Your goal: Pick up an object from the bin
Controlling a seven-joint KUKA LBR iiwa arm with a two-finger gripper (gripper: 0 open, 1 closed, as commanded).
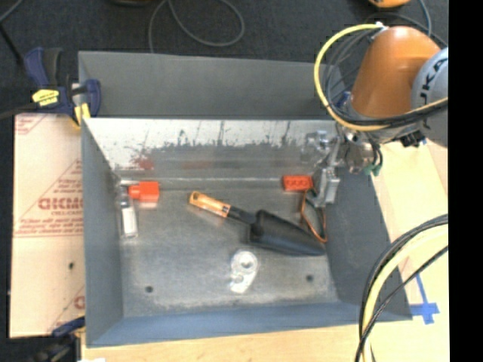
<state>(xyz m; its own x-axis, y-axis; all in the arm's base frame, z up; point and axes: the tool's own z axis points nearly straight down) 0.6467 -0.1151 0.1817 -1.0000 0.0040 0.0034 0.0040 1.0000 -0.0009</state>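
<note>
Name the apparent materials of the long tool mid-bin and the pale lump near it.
Long tool: amber handle, glossy, likely plastic or varnished wood; black matte head, perhaps rubber. Pale lump: see-through with glints, probably clear plastic or glass.

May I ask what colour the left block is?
The block is orange; camera view shows it best.

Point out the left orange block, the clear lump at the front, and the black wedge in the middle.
left orange block (143,192), camera view, its top face.
clear lump (243,269), camera view, its middle.
black wedge (283,236), camera view, its broad body.
</note>
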